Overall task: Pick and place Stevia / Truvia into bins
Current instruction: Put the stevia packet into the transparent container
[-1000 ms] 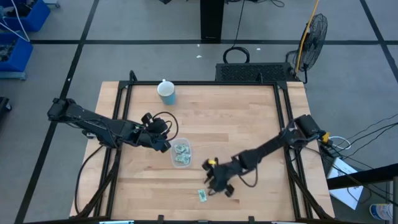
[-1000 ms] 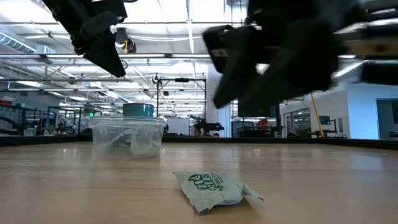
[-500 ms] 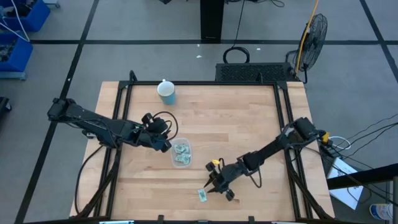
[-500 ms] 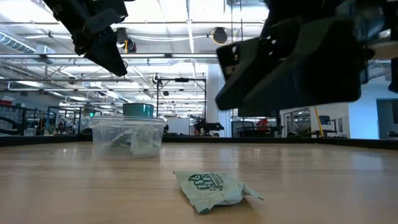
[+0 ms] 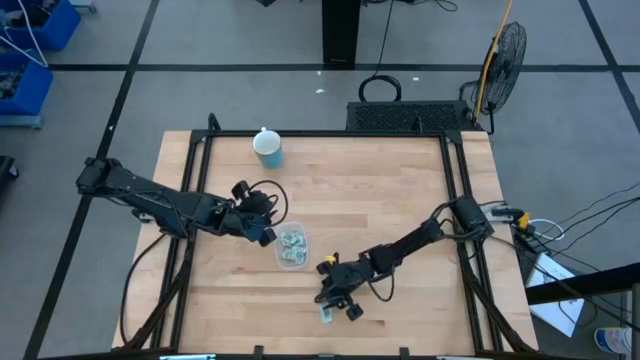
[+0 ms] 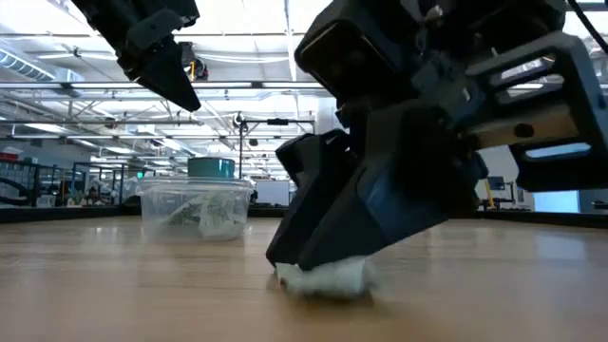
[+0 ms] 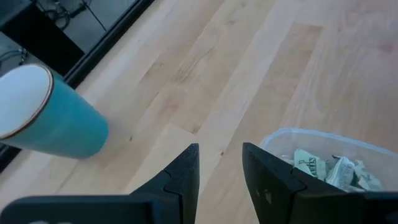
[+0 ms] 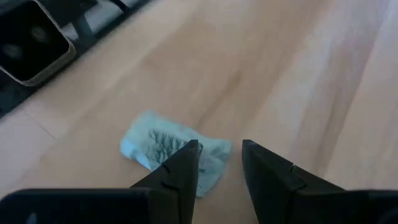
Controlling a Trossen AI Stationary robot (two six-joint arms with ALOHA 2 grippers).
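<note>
from my seat, the bin [image 5: 292,247] sat just left of the table's [image 5: 380,190] centre, with sachets [image 7: 326,170] inside it. the cup [image 5: 268,149] stood at its 11 o'clock, near the far edge. one loose sachet [image 5: 326,314] lay at the bin's 5 o'clock, right under the right gripper [image 5: 333,297]. the left gripper [image 5: 262,229] hung at the bin's 10 o'clock.

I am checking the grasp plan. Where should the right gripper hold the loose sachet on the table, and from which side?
Likely from above at a slant, pinching across the middle: the sachet lies flat and slightly crumpled on the bare table, leaving no side to reach. The right gripper is down over it, fingers open.
</note>
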